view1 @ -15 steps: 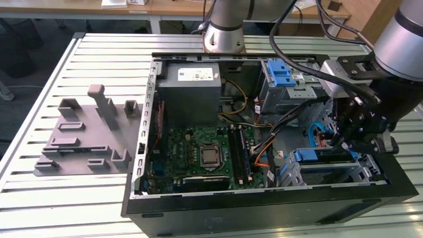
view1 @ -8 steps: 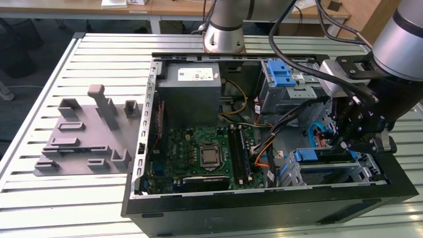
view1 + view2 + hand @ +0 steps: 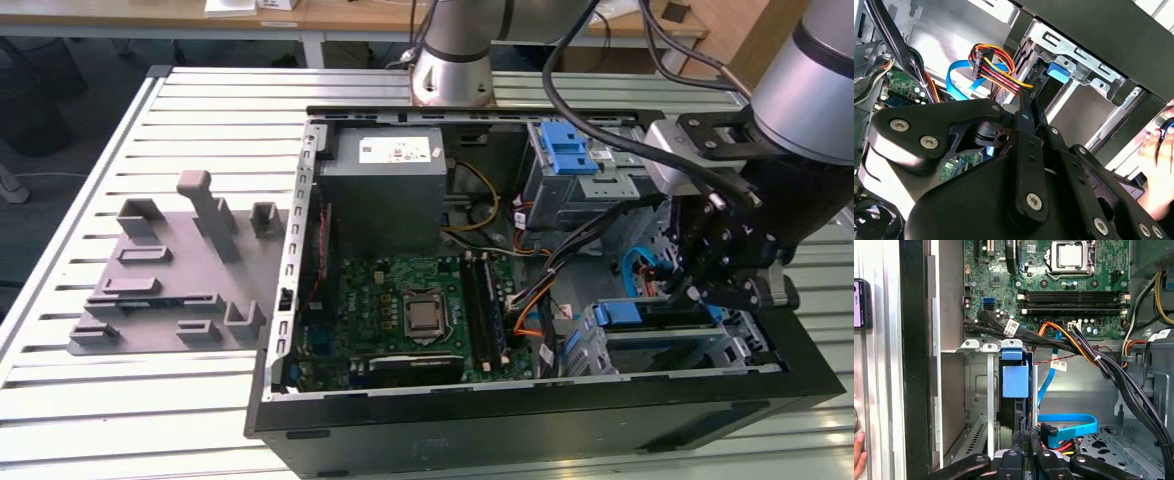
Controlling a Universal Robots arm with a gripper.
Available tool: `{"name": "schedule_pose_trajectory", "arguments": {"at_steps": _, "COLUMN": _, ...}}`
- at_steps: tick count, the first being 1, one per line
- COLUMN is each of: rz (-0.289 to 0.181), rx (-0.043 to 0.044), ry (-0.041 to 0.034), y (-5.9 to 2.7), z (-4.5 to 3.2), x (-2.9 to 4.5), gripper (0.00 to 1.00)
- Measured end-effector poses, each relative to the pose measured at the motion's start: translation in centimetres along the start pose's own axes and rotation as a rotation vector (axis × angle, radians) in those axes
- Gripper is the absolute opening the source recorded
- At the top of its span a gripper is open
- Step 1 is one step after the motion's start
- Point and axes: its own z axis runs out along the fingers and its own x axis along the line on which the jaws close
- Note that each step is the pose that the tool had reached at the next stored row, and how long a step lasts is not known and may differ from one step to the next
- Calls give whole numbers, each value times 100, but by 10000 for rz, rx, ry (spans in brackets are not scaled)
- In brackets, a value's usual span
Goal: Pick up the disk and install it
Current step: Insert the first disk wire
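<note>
The disk (image 3: 643, 316) sits edge-on inside the lower drive cage (image 3: 667, 345) at the front corner of the open computer case, on the exterior view's right. Its blue plastic rail shows in both wrist views (image 3: 1015, 379) (image 3: 1058, 71). My gripper (image 3: 701, 295) reaches down into the case right over that cage. Its two thin fingers are nearly shut, and the tips (image 3: 1033, 97) (image 3: 1027, 437) are at the disk's rear end, beside the coloured power wires (image 3: 996, 67). I cannot tell whether they touch the disk.
A grey power supply box (image 3: 387, 165) and an upper cage with a blue latch (image 3: 571, 150) stand at the case's back. A green motherboard (image 3: 414, 310), black cable bundles (image 3: 1094, 357) and a blue flat cable (image 3: 1069, 422) crowd the bay. A person's hand (image 3: 1160, 150) is beside the case. A grey fixture plate (image 3: 174, 285) lies at the exterior view's left.
</note>
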Motion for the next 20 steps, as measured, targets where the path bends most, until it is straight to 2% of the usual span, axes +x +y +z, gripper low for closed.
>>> {"name": "schedule_pose_trajectory", "arguments": {"at_steps": 11, "rz": 41, "rx": -1, "ry": -22, "y": 0, "z": 5, "x": 0, "gripper": 16}}
{"name": "schedule_pose_trajectory", "arguments": {"at_steps": 20, "rz": 270, "rx": -6, "ry": -3, "y": -1, "z": 3, "x": 3, "gripper": 16}}
